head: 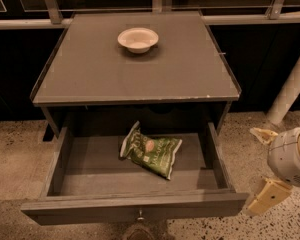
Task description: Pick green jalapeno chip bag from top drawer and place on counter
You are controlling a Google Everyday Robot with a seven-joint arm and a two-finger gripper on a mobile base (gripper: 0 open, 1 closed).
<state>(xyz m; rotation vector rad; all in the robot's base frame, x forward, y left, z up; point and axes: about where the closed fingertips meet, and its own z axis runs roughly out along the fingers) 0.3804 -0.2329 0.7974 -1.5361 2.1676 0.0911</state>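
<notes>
Speckled beige floor (15, 159) fills the bottom and sides of the scene, seen from above and in front of a low grey cabinet. Nearest the viewer, the drawer (135, 206) of the cabinet is pulled fully out, its flat front panel running across the lower edge with a small metal knob (139, 215) at its centre. Inside the drawer, on its bare grey floor, lies the chip bag (152, 150), green and crinkled, with white lettering and a small reddish oval mark. It lies flat and at a slant, its white end pointing up and left toward the back of the drawer, a little right of the middle and touching none of the walls. To the right of the drawer, outside it and over the floor, hangs the gripper (251, 171), a round white body with two tan fingers (267, 196) pointing left. The jaws stand wide apart and hold nothing; the lower finger sits just beside the front right corner of the drawer. Above the drawer, the counter (140, 79) forms the flat grey top of the cabinet. A white bowl (138, 39) stands on it near the back edge, about centred. Behind the cabinet a pale horizontal rail (20, 23) crosses in front of dark panels, and a white pole (292, 86) leans at the far right.
</notes>
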